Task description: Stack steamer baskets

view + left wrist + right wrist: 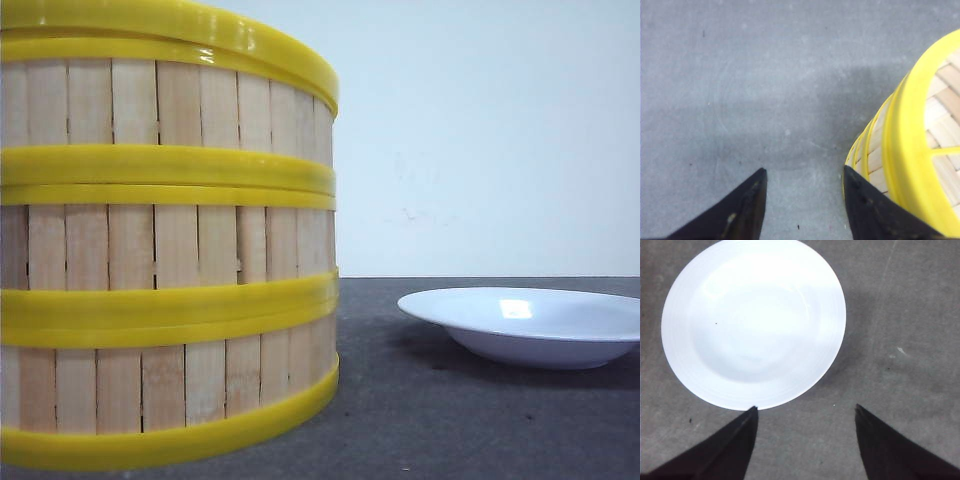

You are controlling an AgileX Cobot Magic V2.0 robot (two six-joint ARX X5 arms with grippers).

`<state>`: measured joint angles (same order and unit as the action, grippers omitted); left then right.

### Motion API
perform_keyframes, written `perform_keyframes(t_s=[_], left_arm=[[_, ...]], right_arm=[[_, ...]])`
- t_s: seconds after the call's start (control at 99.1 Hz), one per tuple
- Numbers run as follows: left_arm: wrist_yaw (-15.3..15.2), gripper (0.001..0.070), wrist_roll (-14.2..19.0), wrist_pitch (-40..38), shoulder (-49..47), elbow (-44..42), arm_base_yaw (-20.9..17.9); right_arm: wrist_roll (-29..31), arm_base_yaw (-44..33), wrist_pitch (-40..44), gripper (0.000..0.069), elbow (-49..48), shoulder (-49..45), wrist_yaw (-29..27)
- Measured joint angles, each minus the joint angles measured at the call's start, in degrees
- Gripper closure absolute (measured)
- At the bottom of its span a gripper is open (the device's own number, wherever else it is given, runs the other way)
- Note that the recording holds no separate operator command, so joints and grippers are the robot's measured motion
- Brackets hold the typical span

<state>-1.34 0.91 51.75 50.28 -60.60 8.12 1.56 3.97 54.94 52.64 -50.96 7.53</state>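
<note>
Already the 3 baskets (165, 250) stand stacked beside the plate (530, 325). Both claws, left (805, 210) and right (805, 440), hang spread and empty; the left, close by the stack, could nudge it askew.

All you see of your robot is two pairs of matte black, wedge-shaped fingers tapering to points: the left gripper (804, 172), one finger (742, 212) carrying a small pale fleck, and the right gripper (806, 407), its fingers (725, 447) plain and unmarked.
</note>
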Motion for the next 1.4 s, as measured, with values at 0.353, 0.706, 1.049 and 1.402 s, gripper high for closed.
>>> perform_keyframes(t_s=[0.353,0.706,1.049,1.402], left_arm=[[-0.02,0.0693,0.15,0.31,-0.02,0.00,0.00],[-0.02,0.0695,0.15,0.22,-0.02,0.00,0.00],[-3.13,0.0695,-0.42,-1.81,-1.70,1.27,-0.50],[-4.13,0.0695,0.52,-23.47,-25.49,30.49,-5.33]], right_arm=[[0.59,0.00,-0.90,0.0670,-0.04,0.00,0.00],[1.25,0.00,0.90,0.0681,-0.20,0.00,0.00],[1.27,0.00,0.90,0.0681,-0.20,0.00,0.00],[1.25,0.00,0.90,0.0681,-0.20,0.00,0.00]])
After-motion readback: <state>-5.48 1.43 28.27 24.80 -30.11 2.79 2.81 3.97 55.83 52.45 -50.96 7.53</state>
